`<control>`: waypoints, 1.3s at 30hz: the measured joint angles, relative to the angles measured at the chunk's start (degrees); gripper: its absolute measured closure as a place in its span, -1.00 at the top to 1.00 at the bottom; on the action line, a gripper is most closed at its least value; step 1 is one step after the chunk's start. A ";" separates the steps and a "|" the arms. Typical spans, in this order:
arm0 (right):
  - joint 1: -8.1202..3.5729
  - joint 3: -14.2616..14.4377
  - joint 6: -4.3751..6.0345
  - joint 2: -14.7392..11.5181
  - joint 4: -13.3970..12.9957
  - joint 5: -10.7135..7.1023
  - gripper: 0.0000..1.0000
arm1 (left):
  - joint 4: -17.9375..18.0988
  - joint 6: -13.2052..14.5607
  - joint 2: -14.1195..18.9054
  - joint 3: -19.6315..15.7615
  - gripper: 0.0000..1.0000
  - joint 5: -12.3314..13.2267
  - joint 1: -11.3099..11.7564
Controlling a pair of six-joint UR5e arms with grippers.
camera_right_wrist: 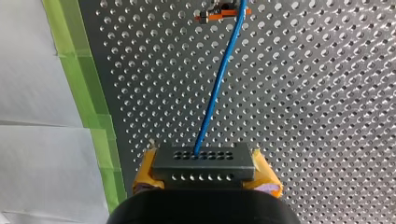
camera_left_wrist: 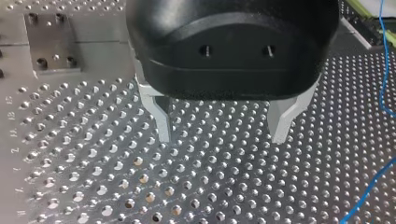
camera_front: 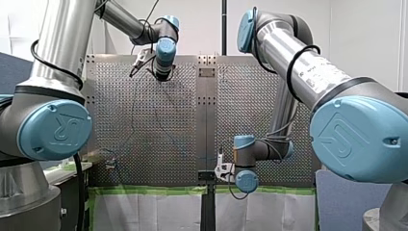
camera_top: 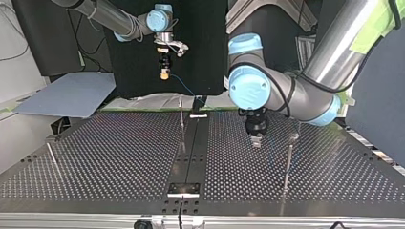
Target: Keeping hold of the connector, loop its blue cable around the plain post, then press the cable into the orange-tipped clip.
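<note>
My right gripper point(camera_right_wrist: 204, 176) is shut on the black connector point(camera_right_wrist: 203, 161), its yellow pads point(camera_right_wrist: 144, 177) on either side. The blue cable point(camera_right_wrist: 217, 81) leaves the connector and runs ahead across the plate to the orange-tipped clip point(camera_right_wrist: 212, 16); I cannot tell whether it sits in the clip. In the top view my right gripper point(camera_top: 165, 71) hangs above the table's far edge, the cable point(camera_top: 184, 86) trailing down. My left gripper point(camera_left_wrist: 222, 137) is open just above the perforated plate, nothing between its metal fingers point(camera_left_wrist: 163, 121). It stands point(camera_top: 255, 138) beside a thin post point(camera_top: 288, 162).
Two more thin posts rise from the plate, one near the middle seam point(camera_top: 182, 121), one at the top view's left point(camera_top: 53, 160). A bracket point(camera_top: 184, 188) sits on the seam. Green tape point(camera_right_wrist: 81, 70) and white paper border the plate. Blue cable point(camera_left_wrist: 384, 56) runs beside my left gripper.
</note>
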 joint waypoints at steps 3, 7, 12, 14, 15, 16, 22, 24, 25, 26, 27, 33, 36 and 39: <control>0.13 -0.01 -0.03 0.02 0.03 0.00 -1.00 | -0.53 0.72 -1.13 0.51 1.00 -0.97 -0.23; 0.21 -0.02 -0.03 0.04 0.06 -0.01 -1.00 | -0.93 1.70 -3.20 1.14 1.00 -2.83 -0.50; 0.22 -0.02 -0.11 0.01 -0.04 -0.01 -1.00 | 0.16 2.66 -5.95 1.33 1.00 -4.98 -0.26; 0.22 -0.02 -0.16 0.02 -0.04 -0.01 -1.00 | 0.33 2.76 -6.32 1.33 1.00 -5.22 -0.16; 0.22 -0.02 -0.17 0.02 -0.04 -0.01 -1.00 | 0.43 2.90 -6.69 1.33 1.00 -5.44 -0.10; 0.22 -0.02 -0.18 0.01 -0.03 -0.01 -1.00 | 0.46 2.96 -6.86 1.33 1.00 -5.53 -0.10; 0.35 -0.02 -0.28 0.01 0.04 0.01 -1.00 | 0.96 4.12 -9.13 1.34 1.00 -7.20 -0.26; 0.41 -0.02 -0.29 0.00 0.04 0.00 -1.00 | 1.74 4.69 -9.92 1.37 1.00 -7.98 -0.16; 0.44 -0.02 -0.29 -0.01 0.03 0.00 -1.00 | 1.98 4.95 -10.24 1.41 1.00 -8.18 -0.11; 0.49 -0.02 -0.29 -0.01 0.01 0.00 -1.00 | 2.16 5.18 -10.58 1.46 1.00 -8.34 -0.05; 0.51 -0.02 -0.29 -0.01 0.00 0.00 -1.00 | 2.36 5.45 -11.07 1.54 1.00 -8.50 0.02; 0.54 -0.01 -0.30 -0.01 0.04 0.02 -1.00 | 3.63 6.52 -13.32 1.96 1.00 -9.85 0.44; 0.59 -0.02 -0.30 -0.02 0.00 0.01 -1.00 | 4.37 6.70 -13.73 2.01 1.00 -10.27 1.29; 0.67 -0.01 -0.29 -0.02 -0.02 0.01 -1.00 | 4.59 6.65 -13.82 2.02 1.00 -10.22 2.37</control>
